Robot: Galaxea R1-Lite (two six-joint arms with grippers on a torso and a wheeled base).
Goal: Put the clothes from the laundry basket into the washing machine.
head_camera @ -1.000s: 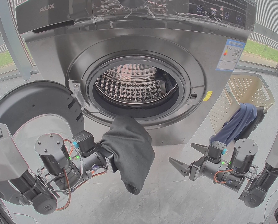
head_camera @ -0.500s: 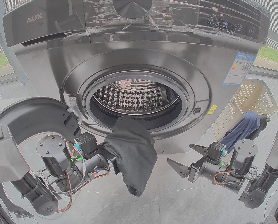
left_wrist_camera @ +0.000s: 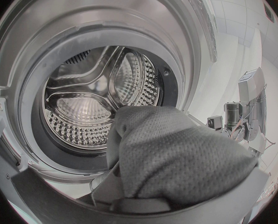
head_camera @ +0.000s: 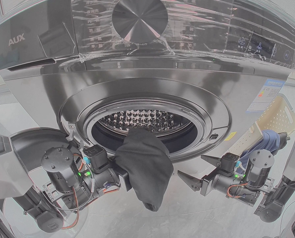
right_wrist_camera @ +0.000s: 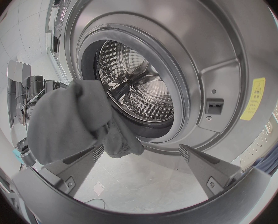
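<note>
Left gripper (head_camera: 127, 177) clamps a black garment (head_camera: 147, 169) draped over it just before the washing machine's (head_camera: 147, 66) open drum mouth, while the right gripper (head_camera: 191, 166) hangs spread wide near the laundry basket (head_camera: 281, 116), which holds a blue garment (head_camera: 269, 141).

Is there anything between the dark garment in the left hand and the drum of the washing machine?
Nothing visible. The door is swung open to the left, and the dark garment hangs before the lower rim of the open drum.
</note>
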